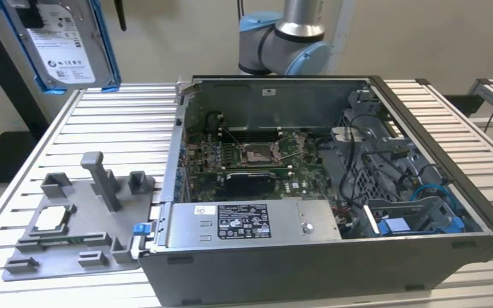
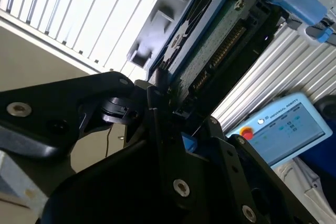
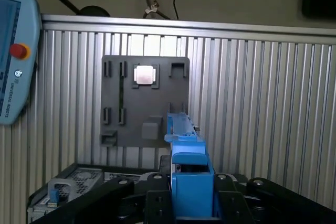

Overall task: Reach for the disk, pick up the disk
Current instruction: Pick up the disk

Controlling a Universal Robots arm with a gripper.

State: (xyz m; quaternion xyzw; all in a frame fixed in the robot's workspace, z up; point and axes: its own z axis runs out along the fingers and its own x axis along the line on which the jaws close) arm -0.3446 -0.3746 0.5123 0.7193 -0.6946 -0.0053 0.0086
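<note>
Clamping disk (image 1: pixel 62 48) w/ hand (image 3: pixel 191 196); chip (image 1: pixel 49 218) in tray (image 1: pixel 67 264)

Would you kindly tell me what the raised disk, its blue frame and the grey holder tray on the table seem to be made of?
Disk: apparently metal, dull silver-grey casing under a white paper-like label. Carrier frame: likely moulded plastic, uniform glossy blue. Holder tray: probably plastic, matte grey, with moulded posts and pockets.

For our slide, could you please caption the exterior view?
Open computer case and grey fixture on the slatted table; the disk held aloft at upper left.
</note>
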